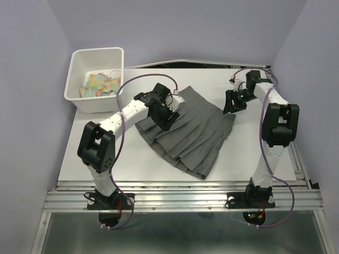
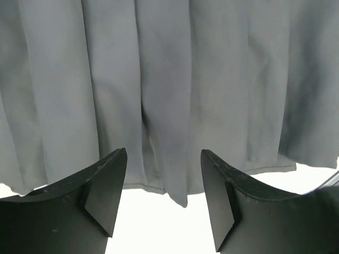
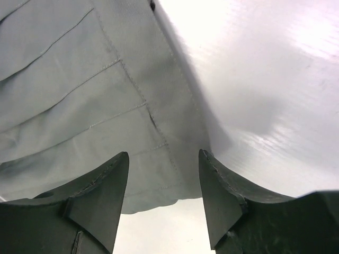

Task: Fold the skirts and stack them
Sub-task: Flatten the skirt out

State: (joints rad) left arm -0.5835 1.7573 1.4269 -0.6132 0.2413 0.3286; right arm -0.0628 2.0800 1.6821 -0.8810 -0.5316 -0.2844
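Observation:
One dark grey pleated skirt (image 1: 196, 132) lies spread on the white table (image 1: 254, 153), its pleats running from far right to near left. My left gripper (image 1: 164, 119) hovers over the skirt's left part. In the left wrist view that gripper (image 2: 163, 153) is open, and the skirt's hem (image 2: 159, 79) lies just beyond the fingertips with nothing between them. My right gripper (image 1: 230, 103) is at the skirt's far right corner. The right wrist view shows it (image 3: 163, 154) open over the stitched edge of the skirt (image 3: 79, 95), gripping nothing.
A white plastic bin (image 1: 98, 51) stands at the table's far left corner and holds colourful folded cloth (image 1: 100, 84). Purple-grey walls close in on both sides. An aluminium rail (image 1: 180, 196) runs along the near edge at the arm bases.

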